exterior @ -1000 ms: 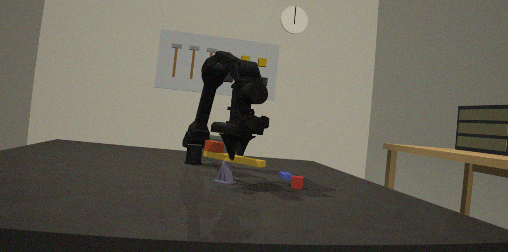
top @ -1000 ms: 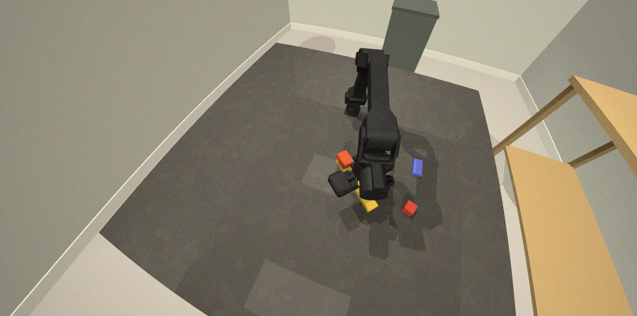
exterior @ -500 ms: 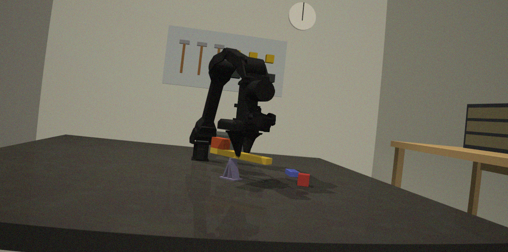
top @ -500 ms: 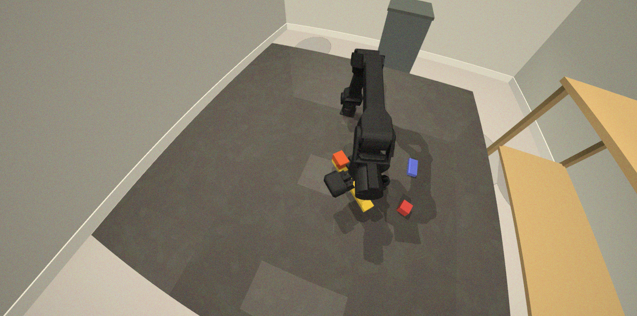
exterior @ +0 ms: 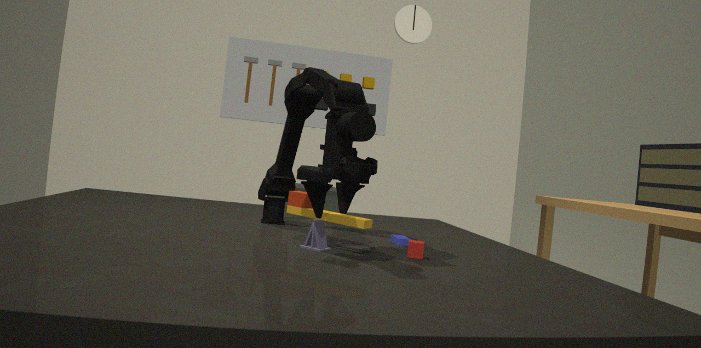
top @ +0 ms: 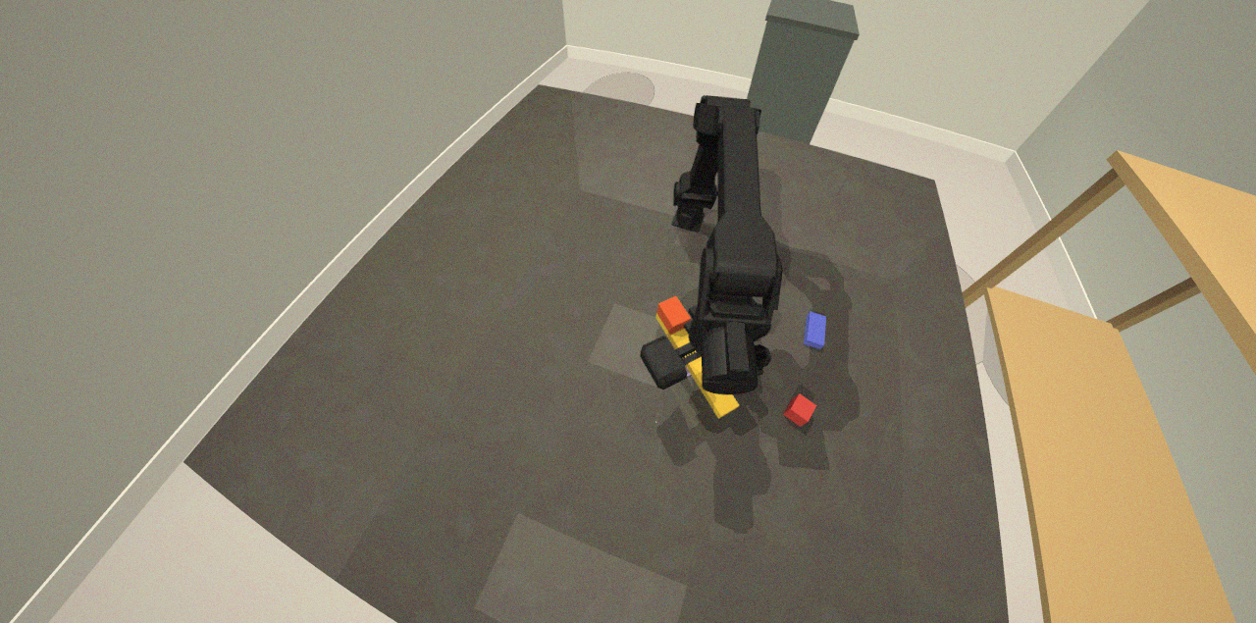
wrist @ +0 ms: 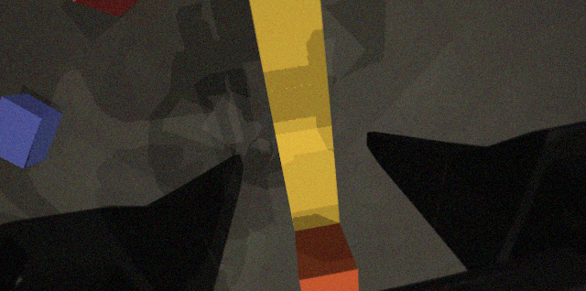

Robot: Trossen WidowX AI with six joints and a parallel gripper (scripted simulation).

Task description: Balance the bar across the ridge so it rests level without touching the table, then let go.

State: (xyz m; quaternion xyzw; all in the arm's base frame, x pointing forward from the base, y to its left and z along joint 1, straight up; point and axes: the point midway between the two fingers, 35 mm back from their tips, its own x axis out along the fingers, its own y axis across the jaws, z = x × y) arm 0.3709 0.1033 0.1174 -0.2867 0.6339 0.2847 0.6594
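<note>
Evidently yellow bar (top: pixel 714 393) (exterior: pixel 349 218) (wrist: pixel 308 177) between spread fingers of gripper (top: pixel 700 353) (exterior: pixel 331 216) (wrist: pixel 305 149), touching neither; gripper wide.

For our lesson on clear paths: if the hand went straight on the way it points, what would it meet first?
Probably the table, since the open fingertips straddle the yellow bar; depth beneath is unclear.

In your wrist view, the orange block (top: pixel 673 313) (exterior: pixel 298 198) (wrist: pixel 329 281), between and below the fingertips (top: pixel 690 351) (exterior: pixel 318 213), is cut off by the bottom edge; the ridge (exterior: pixel 316 237) hides beneath the bar (top: pixel 715 395) (exterior: pixel 350 220) (wrist: pixel 307 172).
</note>
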